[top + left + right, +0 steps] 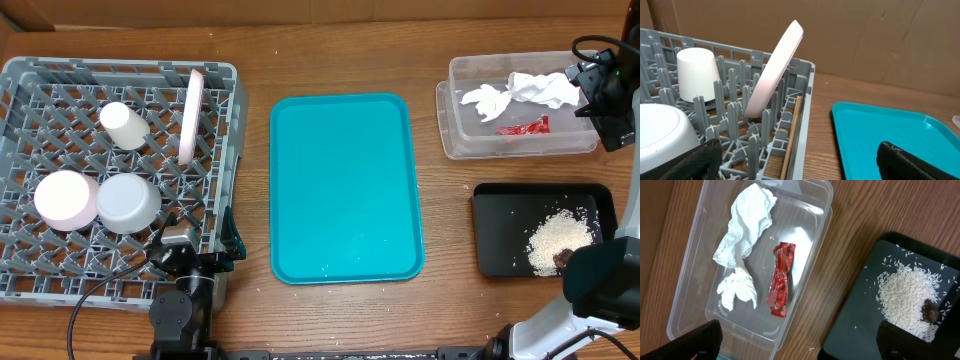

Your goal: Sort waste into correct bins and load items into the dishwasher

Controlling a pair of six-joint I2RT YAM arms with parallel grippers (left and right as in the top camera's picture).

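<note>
1. The grey dish rack [120, 68], with its lattice floor and low walls, is sitting on the left of the bench [450, 40]. It is carrying five items: one cup, one plate, two bowls and one wooden stick.
2. The pale pink-white plate [190, 115] is standing on edge among the pegs near the rack's right wall. Its rim line is running front to back, and its top is leaning toward that wall.
3. The small white cup [124, 126] is resting base up, left of the plate. The pale pink bowl [66, 198] and the grey-white bowl [129, 203] are sitting side by side nearer the front, touching, and both appear to be mouth down.
4. The clear tub [455, 140] is lying at the far right with its long axis running left to right. It is holding one red-and-white wrapper [781, 280], lying lengthwise, and white tissue paper [742, 230] in two bunches that meet.
5. The glossy black tray [490, 230] is lying nearer the front, holding one heap of rice [910, 297] with one brown lump [930, 311] at its edge.
6. A teal tray [345, 187] is lying between the rack and the bins.
7. The left end effector [800, 165] is hovering spread wide at the rack's near right corner, gripping nothing.
8. The right end effector [807, 342] is hanging spread wide above the right end of the clear tub, gripping nothing.
</note>
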